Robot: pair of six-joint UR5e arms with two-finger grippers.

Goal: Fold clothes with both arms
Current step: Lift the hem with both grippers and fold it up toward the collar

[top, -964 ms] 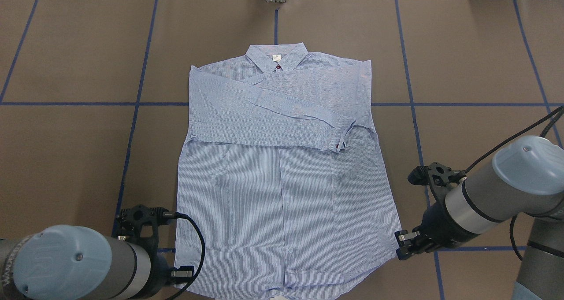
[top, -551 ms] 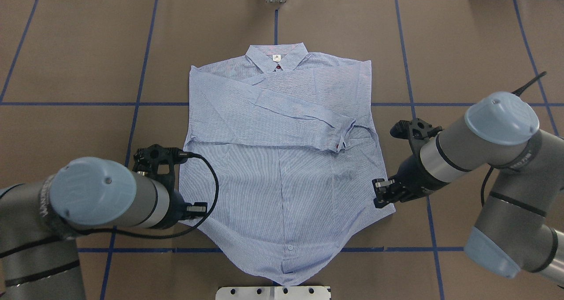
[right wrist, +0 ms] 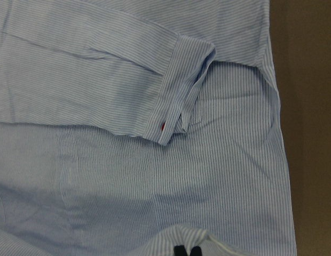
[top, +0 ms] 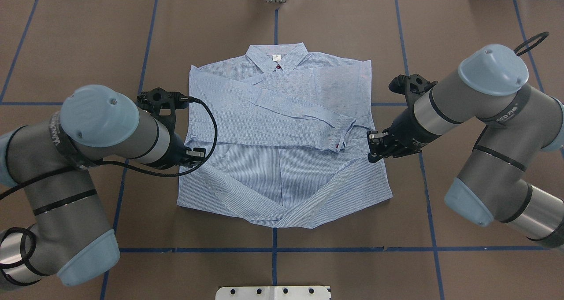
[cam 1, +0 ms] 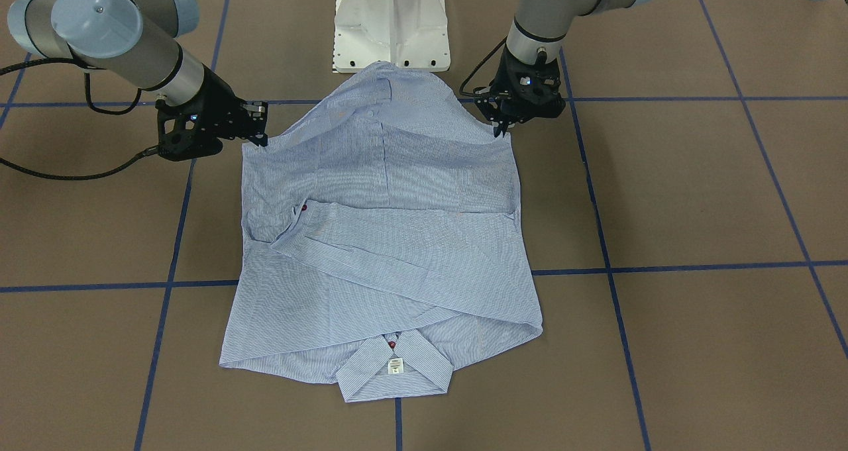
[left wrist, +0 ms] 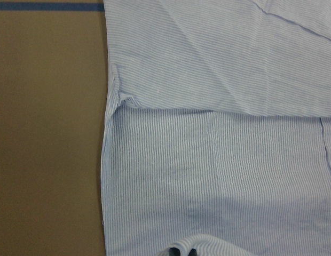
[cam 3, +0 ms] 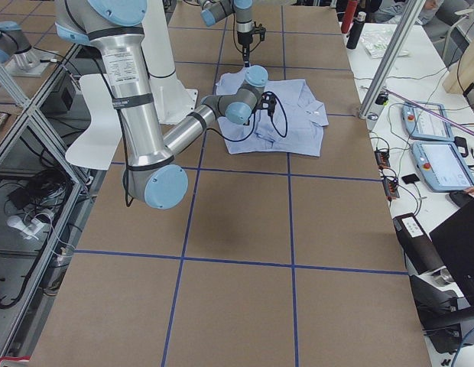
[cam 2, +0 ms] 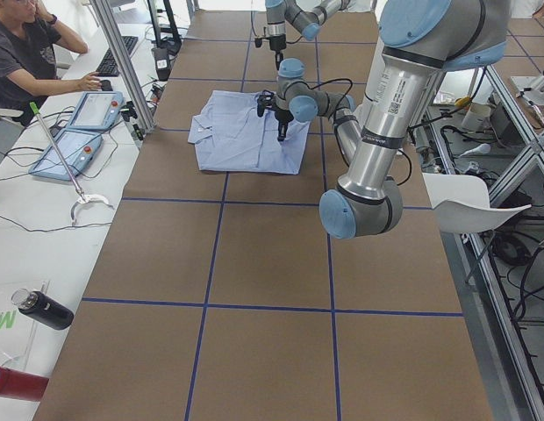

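- The shirt (top: 282, 168) lies mid-frame in the overhead view on the brown surface (top: 79, 49). Its collar (top: 276, 56) points to the upper edge, and its sleeves (top: 273, 110) are folded across the chest.
- A cuff (right wrist: 186, 85) with a red button (right wrist: 163, 126) ends right of centre in the overhead view (the right wrist view has it in the upper middle).
- The left hand (top: 199, 153) is at the shirt's left edge in the overhead view, clamped on a corner of the hem (cam 1: 377, 73). The left wrist view shows a pinch of striped cloth at its bottom edge.
- The right hand (top: 371, 146) is at the shirt's right edge, just beside the cuff, and is closed on the other hem corner. Its wrist view shows the same pinch of cloth at bottom centre.
- The lower part of the shirt is doubled upward, with a soft fold across the lower centre of the overhead view.
- In the front-facing view the raised hem peaks at upper centre, overlapping the foot of the white pedestal base (cam 1: 391, 20) in the picture.
- Blue tape lines (top: 136, 101) grid the surface.
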